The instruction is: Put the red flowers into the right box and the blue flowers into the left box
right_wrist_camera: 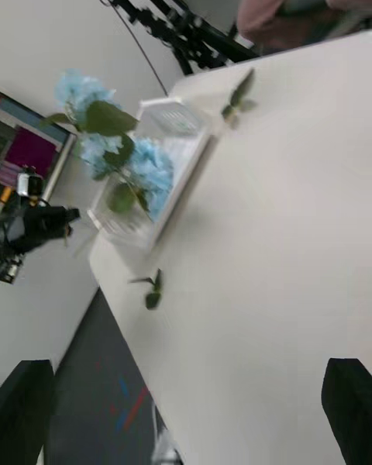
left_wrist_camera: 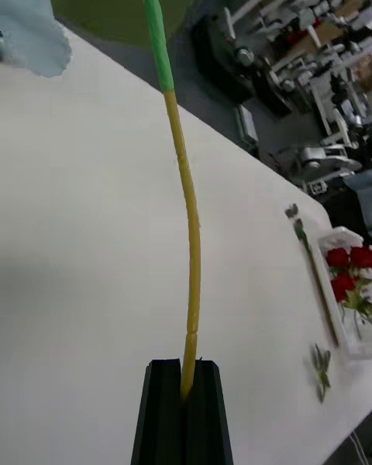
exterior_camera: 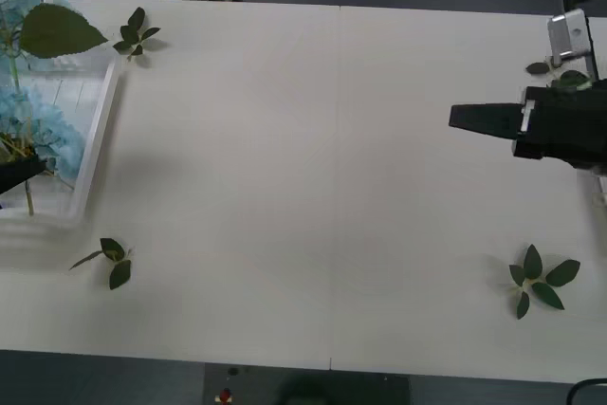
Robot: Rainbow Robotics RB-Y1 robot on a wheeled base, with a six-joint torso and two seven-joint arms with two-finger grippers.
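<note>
Left gripper [left_wrist_camera: 184, 403] jaws clamped on blue flower stem [left_wrist_camera: 188, 263]; lower fully into left box [exterior_camera: 95, 139] before releasing. Right gripper [right_wrist_camera: 186, 411] jaws wide, empty.

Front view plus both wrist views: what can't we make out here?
- Pale white right box: cut off by the left wrist view's edge; red rose count unclear.
- Translucent white plastic left box: front view's left edge cuts it.
- Left gripper: blue hydrangea-like flower on its held stem runs off-frame.
- Right gripper: fingers open.
</note>
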